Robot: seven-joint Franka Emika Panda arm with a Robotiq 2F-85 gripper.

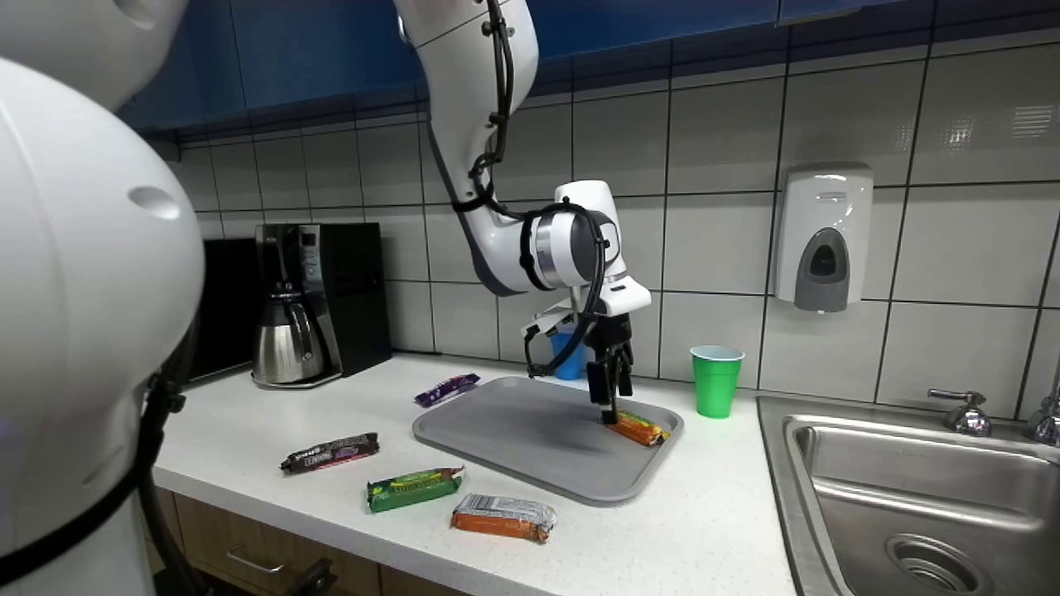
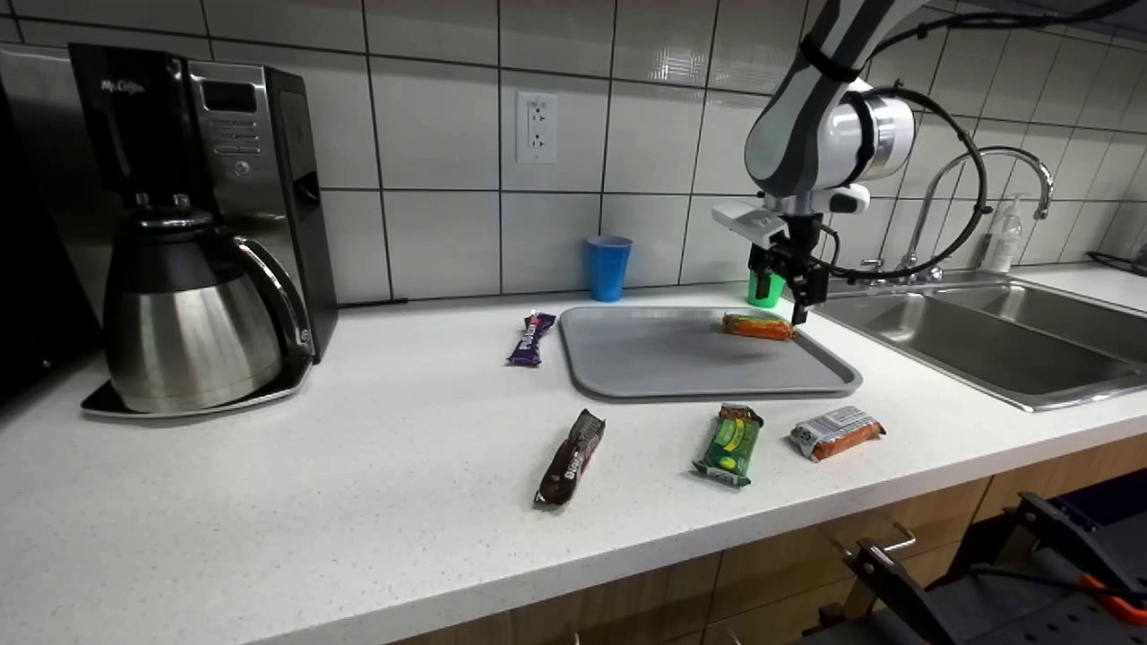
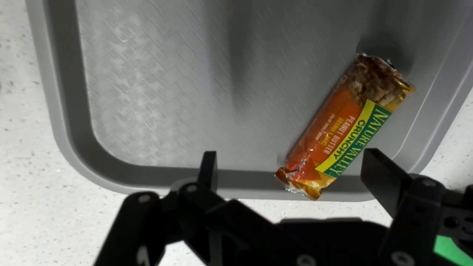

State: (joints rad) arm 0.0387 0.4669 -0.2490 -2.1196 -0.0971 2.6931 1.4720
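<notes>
My gripper (image 3: 291,152) stands open above one end of an orange Nature Valley peanut butter bar (image 3: 343,125). Its fingers (image 3: 209,166) are spread wide, and the bar's lower end shows between them with a gap on the left side. Whether the right finger touches the wrapper I cannot tell. The bar lies slanted on a grey tray (image 3: 155,96), one tip over the rim. In both exterior views the gripper (image 1: 610,401) points down at the tray's sink-side end, partly covering the bar (image 2: 755,327).
Around the tray (image 2: 663,358) lie a purple bar (image 2: 532,339), a brown bar (image 2: 571,459), a green bar (image 2: 730,445) and a silver-orange bar (image 2: 838,432). Blue cup (image 2: 609,269) and green cup (image 1: 716,382) stand by the wall. A sink (image 1: 911,497) and coffee maker (image 1: 352,290) flank the area.
</notes>
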